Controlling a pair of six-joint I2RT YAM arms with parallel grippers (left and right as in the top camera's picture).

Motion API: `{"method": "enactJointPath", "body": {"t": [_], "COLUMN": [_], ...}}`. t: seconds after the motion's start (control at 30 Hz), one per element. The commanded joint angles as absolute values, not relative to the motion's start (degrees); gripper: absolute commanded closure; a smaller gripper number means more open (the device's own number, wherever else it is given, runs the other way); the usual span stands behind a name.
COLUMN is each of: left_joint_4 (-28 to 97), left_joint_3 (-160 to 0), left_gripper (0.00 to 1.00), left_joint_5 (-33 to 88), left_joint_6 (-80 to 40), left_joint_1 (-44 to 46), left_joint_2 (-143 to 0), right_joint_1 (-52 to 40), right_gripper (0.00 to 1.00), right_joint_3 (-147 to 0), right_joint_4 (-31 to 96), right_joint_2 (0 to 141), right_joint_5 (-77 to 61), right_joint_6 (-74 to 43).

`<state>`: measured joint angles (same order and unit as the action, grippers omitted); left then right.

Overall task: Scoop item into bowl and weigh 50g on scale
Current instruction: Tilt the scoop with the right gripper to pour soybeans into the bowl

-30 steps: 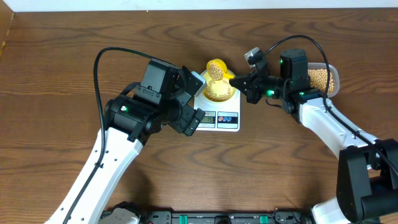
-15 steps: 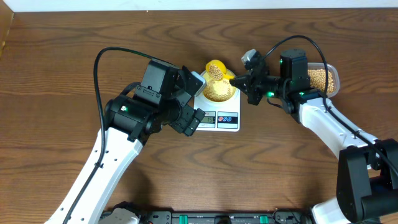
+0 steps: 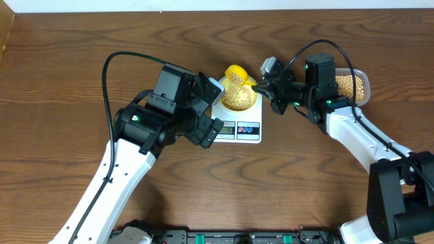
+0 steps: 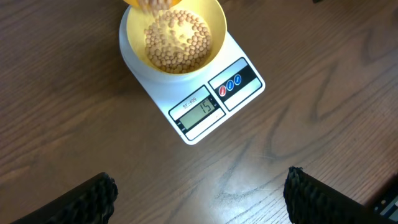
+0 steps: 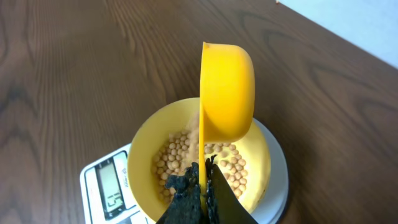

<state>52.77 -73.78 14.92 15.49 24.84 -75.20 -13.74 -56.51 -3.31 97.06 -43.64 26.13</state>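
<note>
Right gripper (image 5: 199,183) clamped on scoop (image 5: 227,87) handle, scoop tipped directly over bowl (image 5: 140,155) on scale (image 4: 249,84); left gripper (image 4: 199,199) wide

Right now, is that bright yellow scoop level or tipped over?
Tipped: the bright yellow plastic scoop stands on edge over the pale-yellow round bowl.

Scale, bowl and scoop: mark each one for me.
scale (image 4: 200,107), left wrist view, on its grey display.
bowl (image 4: 217,25), left wrist view, on the bare inner wall at its right side.
scoop (image 5: 227,87), right wrist view, on the outside of its tipped cup.
</note>
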Motion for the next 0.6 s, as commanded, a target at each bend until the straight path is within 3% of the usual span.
{"method": "enactJointPath", "body": {"t": [0.0,0.57], "left_joint_4": [53.1,53.1], "left_joint_3": [-73.7,-73.7], "left_gripper": [0.12,0.12], "left_joint_5": [15.2,15.2], "left_joint_6": [16.5,16.5], "left_joint_1": [24.7,24.7], "left_joint_2": [-74.7,-74.7], "right_joint_1": [-14.0,-14.0], "right_gripper": [0.99,0.99], "right_joint_3": [-56.4,-56.4], "right_joint_4": [-3.5,-3.5], "right_joint_2": [97.0,97.0], "right_joint_5": [-43.6,-43.1], "right_joint_6": [31.0,45.5]}}
